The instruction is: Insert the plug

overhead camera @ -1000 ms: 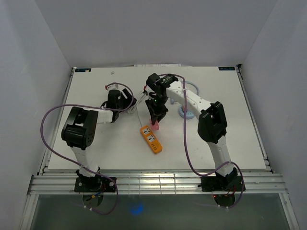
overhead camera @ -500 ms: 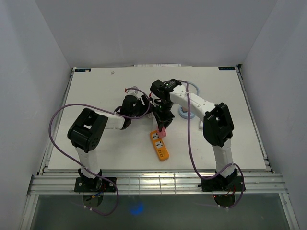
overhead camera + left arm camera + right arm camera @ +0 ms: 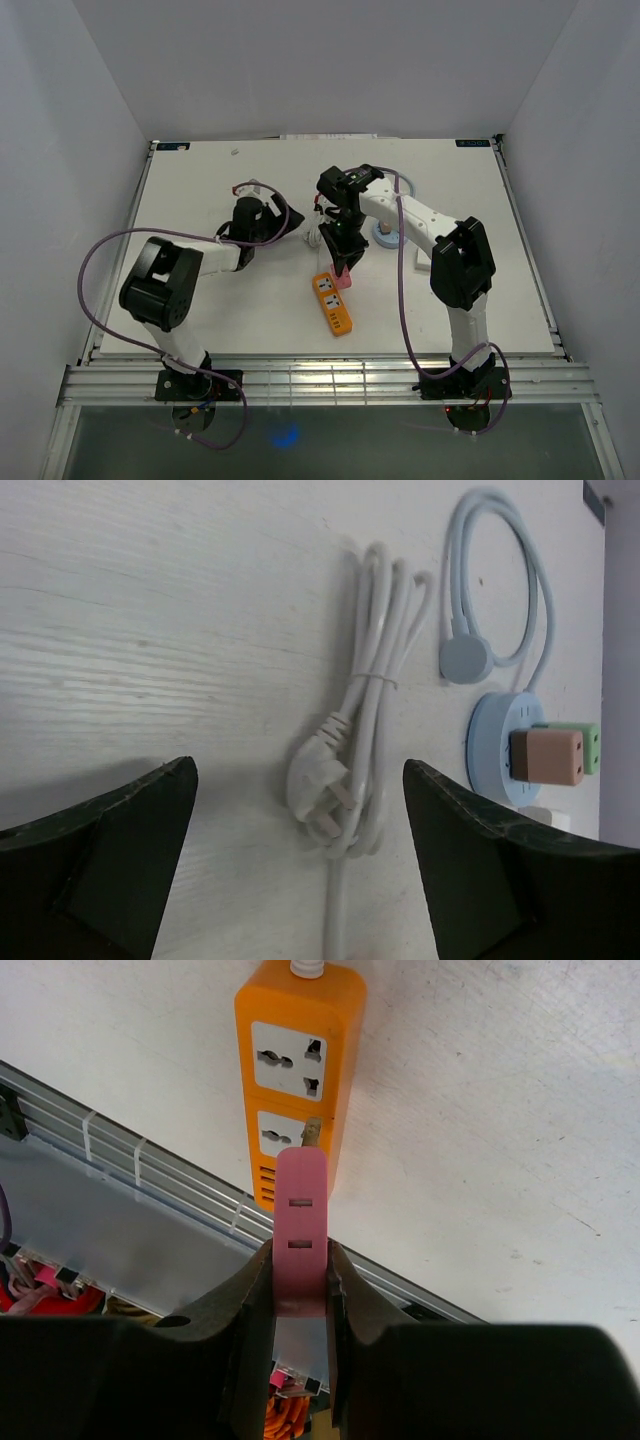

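Note:
An orange power strip lies mid-table; in the right wrist view it shows two white sockets. My right gripper is shut on a pink plug, whose prongs hang just above the strip's nearer socket. The plug shows by the strip's far end in the top view. My left gripper is open and empty, low over the table to the left, with a coiled white cord and its plug beyond its fingertips.
A light blue round adapter carrying pink and green plugs, and a light blue cable loop, lie right of the white cord. The blue adapter sits beside the right arm. The table's metal front rail runs below the strip.
My left arm has pulled back to the left, away from the power strip. My right gripper, still holding the pink plug, has shifted slightly to the right, with the strip's far end under it.

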Available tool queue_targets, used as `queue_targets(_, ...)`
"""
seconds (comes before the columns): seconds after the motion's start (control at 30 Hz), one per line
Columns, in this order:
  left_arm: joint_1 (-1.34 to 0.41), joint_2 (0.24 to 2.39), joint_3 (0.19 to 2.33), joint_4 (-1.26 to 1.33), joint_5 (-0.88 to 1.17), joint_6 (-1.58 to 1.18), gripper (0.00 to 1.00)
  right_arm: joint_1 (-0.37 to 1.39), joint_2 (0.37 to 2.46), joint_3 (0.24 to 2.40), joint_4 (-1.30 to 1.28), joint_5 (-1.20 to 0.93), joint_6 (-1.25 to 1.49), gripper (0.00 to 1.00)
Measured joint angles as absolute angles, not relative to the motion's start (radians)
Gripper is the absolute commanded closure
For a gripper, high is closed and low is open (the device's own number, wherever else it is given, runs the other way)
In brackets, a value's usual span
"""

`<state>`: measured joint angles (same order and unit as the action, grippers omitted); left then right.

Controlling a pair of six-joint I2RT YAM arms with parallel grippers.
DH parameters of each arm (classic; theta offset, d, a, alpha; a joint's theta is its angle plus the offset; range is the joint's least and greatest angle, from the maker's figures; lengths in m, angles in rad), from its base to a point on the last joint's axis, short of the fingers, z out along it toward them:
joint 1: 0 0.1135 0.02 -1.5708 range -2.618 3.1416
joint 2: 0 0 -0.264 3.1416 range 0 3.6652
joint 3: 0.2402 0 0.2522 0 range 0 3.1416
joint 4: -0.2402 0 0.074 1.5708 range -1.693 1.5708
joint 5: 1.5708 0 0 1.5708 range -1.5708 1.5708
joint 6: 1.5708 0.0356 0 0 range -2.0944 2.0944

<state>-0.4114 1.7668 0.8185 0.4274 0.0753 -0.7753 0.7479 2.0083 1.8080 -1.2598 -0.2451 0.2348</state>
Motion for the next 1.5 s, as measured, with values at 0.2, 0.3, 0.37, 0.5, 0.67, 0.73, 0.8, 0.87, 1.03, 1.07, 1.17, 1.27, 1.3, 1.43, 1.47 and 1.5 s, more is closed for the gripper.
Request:
queue_targets(0.2, -0.3, 1.569, 0.678, 0.4, 0.075, -0.815, 0.02, 0.757, 2.022, 1.842, -1.276, -0.25, 0.236, 0.92)
queue_targets(0.3, -0.307, 1.46, 0.607, 0.387, 0.08, -0.825, 0.02, 0.77, 2.049, 1.877, -1.284, -0.251, 0.237, 0.92)
queue_targets(0.37, -0.312, 1.399, 0.567, 0.387, 0.08, -0.825, 0.02, 0.781, 2.073, 1.894, -1.283, -0.253, 0.242, 0.92)
queue_targets(0.5, -0.313, 1.328, 0.517, 0.379, 0.083, -0.81, 0.02, 0.796, 2.107, 1.9, -1.283, -0.253, 0.253, 0.92)
queue_targets(0.67, -0.311, 1.301, 0.463, 0.414, 0.118, -0.775, 0.02, 0.805, 2.121, 1.9, -1.284, -0.252, 0.259, 0.92)
queue_targets(0.73, -0.311, 1.291, 0.436, 0.437, 0.141, -0.766, 0.02, 0.805, 2.121, 1.9, -1.284, -0.249, 0.26, 0.92)
queue_targets(0.8, -0.312, 1.287, 0.421, 0.453, 0.157, -0.761, 0.02, 0.805, 2.121, 1.9, -1.284, -0.246, 0.26, 0.92)
queue_targets(0.87, -0.312, 1.285, 0.418, 0.462, 0.173, -0.756, 0.02, 0.805, 2.121, 1.9, -1.284, -0.244, 0.26, 0.92)
queue_targets(1.03, -0.312, 1.284, 0.418, 0.494, 0.197, -0.745, 0.02, 0.799, 2.121, 1.9, -1.284, -0.229, 0.26, 0.92)
queue_targets(1.07, -0.312, 1.284, 0.418, 0.5, 0.201, -0.743, 0.02, 0.798, 2.122, 1.9, -1.284, -0.225, 0.26, 0.92)
queue_targets(1.17, -0.312, 1.284, 0.418, 0.508, 0.211, -0.739, 0.02, 0.792, 2.121, 1.892, -1.284, -0.212, 0.26, 0.92)
queue_targets(1.27, -0.312, 1.284, 0.418, 0.51, 0.22, -0.736, 0.02, 0.785, 2.121, 1.872, -1.284, -0.207, 0.26, 0.92)
queue_targets(1.3, -0.312, 1.284, 0.418, 0.51, 0.223, -0.736, 0.02, 0.783, 2.122, 1.869, -1.285, -0.208, 0.26, 0.92)
queue_targets(1.43, -0.312, 1.284, 0.418, 0.511, 0.227, -0.733, 0.02, 0.78, 2.122, 1.869, -1.285, -0.208, 0.262, 0.92)
queue_targets(1.47, -0.312, 1.284, 0.418, 0.513, 0.228, -0.733, 0.02, 0.78, 2.122, 1.869, -1.285, -0.208, 0.262, 0.92)
queue_targets(1.5, -0.312, 1.284, 0.418, 0.516, 0.229, -0.733, 0.02, 0.78, 2.122, 1.869, -1.284, -0.208, 0.262, 0.92)
